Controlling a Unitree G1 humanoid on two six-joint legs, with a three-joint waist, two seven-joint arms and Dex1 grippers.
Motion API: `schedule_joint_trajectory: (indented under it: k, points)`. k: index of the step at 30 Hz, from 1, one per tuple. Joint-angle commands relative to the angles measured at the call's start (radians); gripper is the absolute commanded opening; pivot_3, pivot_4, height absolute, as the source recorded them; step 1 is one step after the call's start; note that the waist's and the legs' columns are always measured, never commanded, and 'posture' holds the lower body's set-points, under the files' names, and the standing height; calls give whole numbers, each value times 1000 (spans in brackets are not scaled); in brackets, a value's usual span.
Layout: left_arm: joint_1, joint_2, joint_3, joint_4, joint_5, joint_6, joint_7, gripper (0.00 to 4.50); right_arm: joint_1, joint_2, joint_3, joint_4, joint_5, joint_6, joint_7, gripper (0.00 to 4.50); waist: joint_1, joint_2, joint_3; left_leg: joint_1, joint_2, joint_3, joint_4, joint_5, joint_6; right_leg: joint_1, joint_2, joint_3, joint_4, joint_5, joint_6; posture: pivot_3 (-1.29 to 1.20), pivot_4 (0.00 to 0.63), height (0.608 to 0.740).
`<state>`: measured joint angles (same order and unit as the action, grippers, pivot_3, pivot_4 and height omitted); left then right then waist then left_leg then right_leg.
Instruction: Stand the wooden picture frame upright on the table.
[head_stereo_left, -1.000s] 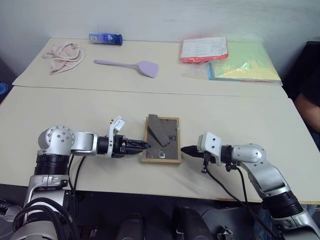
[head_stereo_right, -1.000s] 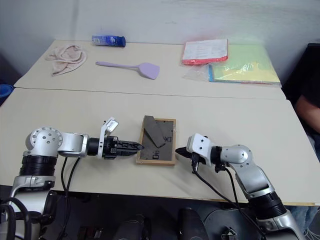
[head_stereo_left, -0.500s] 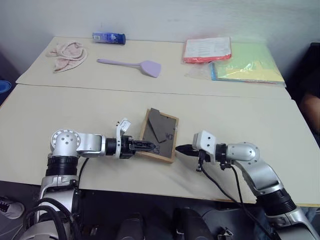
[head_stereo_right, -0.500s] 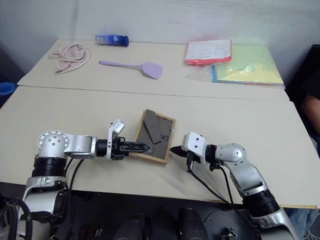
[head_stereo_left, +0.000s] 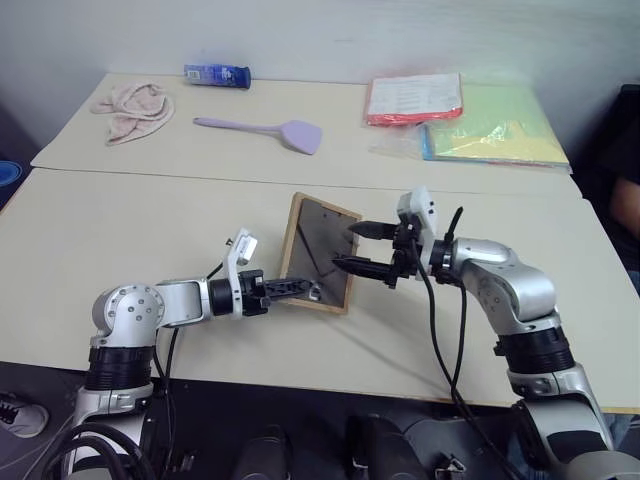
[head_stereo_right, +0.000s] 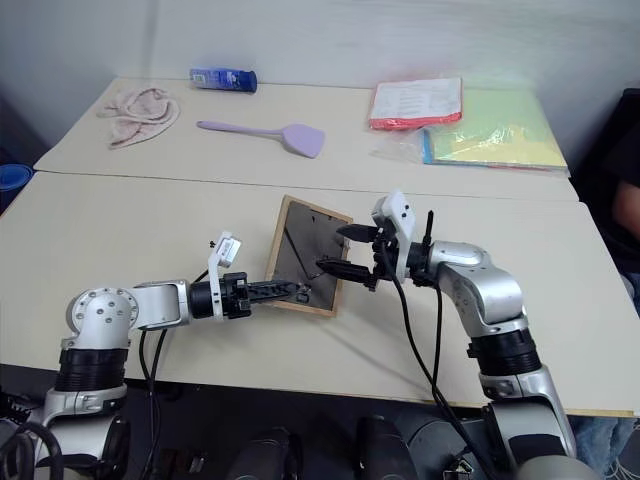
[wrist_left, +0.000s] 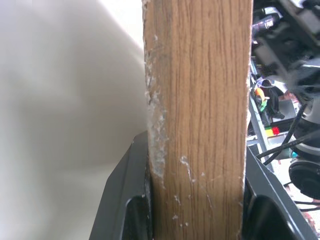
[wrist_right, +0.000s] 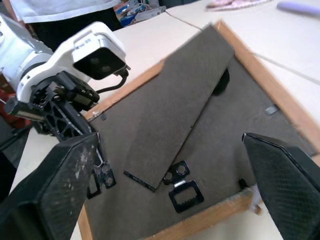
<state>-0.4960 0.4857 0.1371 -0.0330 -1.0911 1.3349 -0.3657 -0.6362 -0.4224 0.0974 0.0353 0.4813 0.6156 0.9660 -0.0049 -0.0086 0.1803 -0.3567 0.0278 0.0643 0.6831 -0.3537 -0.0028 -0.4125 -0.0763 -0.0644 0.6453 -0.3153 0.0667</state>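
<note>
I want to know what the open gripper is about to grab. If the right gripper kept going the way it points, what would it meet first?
Most likely the dark back of the wooden picture frame, probably its easel flap, directly ahead of the open right gripper.

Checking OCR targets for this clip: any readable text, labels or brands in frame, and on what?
Nothing legible.
Blue packet at the table's far edge: printing too small to read.
Red-edged plastic sleeve of papers: lines of print, too blurred to read.
Wooden picture frame: no lettering on its back panel.
Small white tag on the left tool's wrist: no readable print.
</note>
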Motion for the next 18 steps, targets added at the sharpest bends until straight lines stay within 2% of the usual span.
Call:
schedule_joint_trajectory:
  k: [1, 6, 9, 13, 18]
  points:
    - [5, 14, -8, -56, 31, -49, -66, 1276, -35, 27, 11, 2, 2, -25, 14, 4491, 0, 0, 0, 0, 0, 0, 0, 0, 0, 0, 0, 0, 0, 0, 0, 0, 150, 740]
    - [3, 9, -8, -59, 55, -49, -94, 1276, -31, 45, 9, -69, 56, -30, 90, 4491, -1, 0, 0, 0, 0, 0, 0, 0, 0, 0, 0, 0, 0, 0, 0, 0, 150, 740]
    - [-19, -20, 39, -22, 24, -8, -63, 1276, -7, 8, 8, -130, 68, -47, 145, 4491, 0, 0, 0, -1, 1, 0, 0, 0, 0, -1, 0, 0, 0, 0, 0, 0, 150, 740]
    - [-53, -47, 107, 20, -31, 87, -30, 1276, 53, -71, 14, -158, 24, -157, 234, 4491, 4, 0, 0, -1, 0, -1, 0, -1, 1, 0, 0, -1, -1, 0, 0, 0, 150, 740]
    - [-88, -50, 174, 85, -120, 249, 1, 1276, 92, -96, -18, -123, -39, -361, 251, 4491, -5, 0, 0, -1, 0, 0, 0, -1, 2, -1, 0, 0, 0, 0, 1, 0, 150, 740]
